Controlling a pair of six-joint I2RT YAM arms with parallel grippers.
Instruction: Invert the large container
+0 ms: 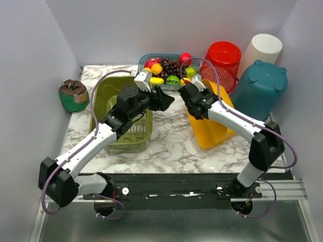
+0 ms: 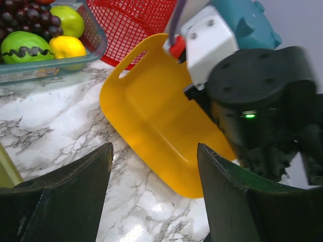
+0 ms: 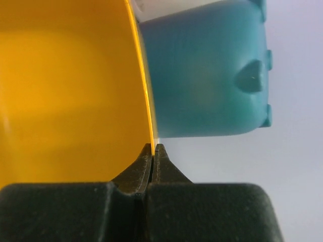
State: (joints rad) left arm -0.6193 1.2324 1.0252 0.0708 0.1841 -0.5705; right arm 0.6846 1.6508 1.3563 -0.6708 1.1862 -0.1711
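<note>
Grip first: my right gripper (image 3: 153,151) is fully closed on the thin rim of the large yellow plastic tub with a cut-out handle (image 1: 211,132), and the rim edge runs straight between the two pads. The tub stands tilted on its side on the white marble table (image 1: 171,148), right of the middle. Its open mouth is turned toward my left gripper (image 1: 164,98), which hangs with jaws wide apart and holds nothing. Behind the tub are an upturned teal plastic tub (image 1: 260,88) and a red mesh basket (image 1: 222,60). I judge the yellow tub to be light but a little flexible. The wall looks smooth, so a pinch on one edge may slip, or let it swing when it goes over. I think a hold near the handle hole, or a push from the left gripper on the lower wall, is safer.
</note>
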